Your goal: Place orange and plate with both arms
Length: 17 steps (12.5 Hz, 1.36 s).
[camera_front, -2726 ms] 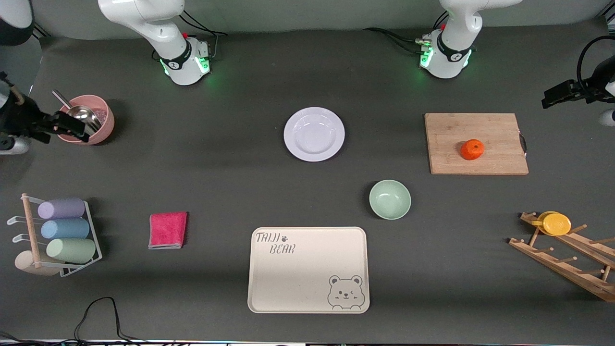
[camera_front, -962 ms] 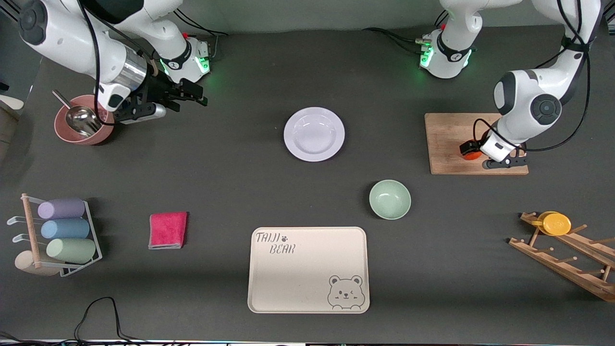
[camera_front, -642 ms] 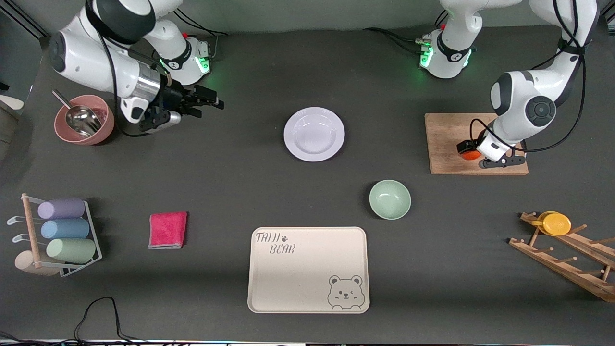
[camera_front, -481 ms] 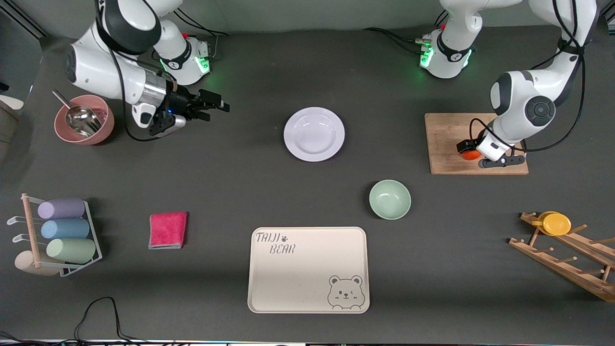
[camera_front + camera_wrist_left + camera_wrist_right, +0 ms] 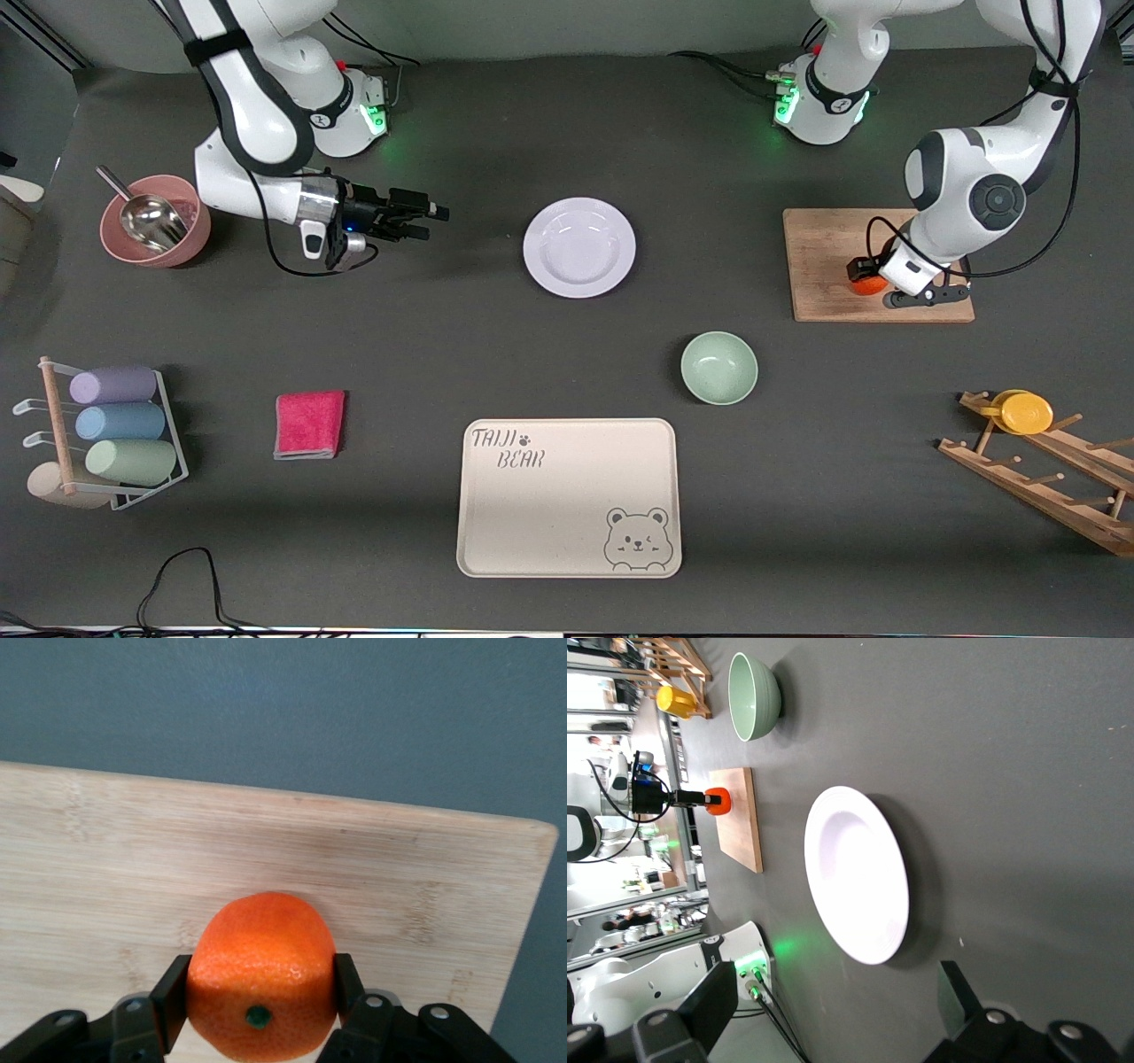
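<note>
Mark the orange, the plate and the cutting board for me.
orange (image 5: 261,970): left wrist view, on its peel above the stem dimple.
plate (image 5: 579,247): front view, on its shallow centre.
cutting board (image 5: 828,252): front view, on bare wood toward the plate.

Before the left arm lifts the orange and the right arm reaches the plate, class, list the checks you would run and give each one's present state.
1. Left gripper shut on the orange: ok.
2. Orange sits centred between the fingers: ok.
3. Orange on the cutting board, not yet lifted: ok.
4. Right gripper open, beside the plate, not touching: ok.
5. Plate bare, nothing on it: ok.
6. Grip firm enough to lift: cannot tell.
</note>
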### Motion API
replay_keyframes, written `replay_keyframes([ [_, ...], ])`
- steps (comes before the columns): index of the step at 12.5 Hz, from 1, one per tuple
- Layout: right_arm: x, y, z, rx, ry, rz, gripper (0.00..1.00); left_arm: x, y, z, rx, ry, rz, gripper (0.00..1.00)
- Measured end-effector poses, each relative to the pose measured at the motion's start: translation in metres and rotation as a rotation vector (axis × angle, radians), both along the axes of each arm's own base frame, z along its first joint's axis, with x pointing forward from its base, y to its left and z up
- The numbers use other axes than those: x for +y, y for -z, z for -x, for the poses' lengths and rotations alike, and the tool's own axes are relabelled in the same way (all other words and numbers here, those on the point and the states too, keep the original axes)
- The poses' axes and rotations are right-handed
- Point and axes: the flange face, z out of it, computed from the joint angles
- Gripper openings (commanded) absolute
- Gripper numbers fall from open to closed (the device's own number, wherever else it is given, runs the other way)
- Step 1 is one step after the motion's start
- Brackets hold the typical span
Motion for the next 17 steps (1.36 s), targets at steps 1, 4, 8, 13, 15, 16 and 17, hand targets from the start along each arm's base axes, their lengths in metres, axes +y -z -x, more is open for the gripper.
replay_keyframes([
  [1, -0.001, 0.015, 0.003, -0.018, 0.008, -0.016, 1.0, -0.001, -0.017, -0.005, 0.012, 0.001, -0.002, 0.0],
  [4, 0.0, 0.05, 0.012, -0.05, 0.015, -0.073, 1.0, -0.016, -0.103, -0.033, 0.031, 0.021, -0.011, 0.0],
  [8, 0.004, 0.097, 0.029, -0.086, 0.022, -0.152, 1.0, -0.072, -0.232, -0.06, 0.056, 0.011, -0.01, 0.0],
  [13, 0.001, 0.131, 0.038, -0.097, 0.024, -0.191, 1.0, -0.189, -0.304, -0.062, 0.038, -0.083, 0.043, 0.0],
  [15, 0.003, 0.134, 0.037, -0.103, 0.019, -0.224, 1.0, -0.259, -0.293, -0.064, 0.042, -0.145, 0.063, 0.0],
  [16, 0.002, 0.137, 0.036, -0.11, 0.015, -0.235, 1.0, -0.292, -0.283, -0.066, 0.035, -0.177, 0.078, 0.0],
  [17, 0.0, 0.141, 0.036, -0.115, 0.015, -0.239, 1.0, -0.325, -0.267, -0.067, 0.032, -0.206, 0.099, 0.0],
])
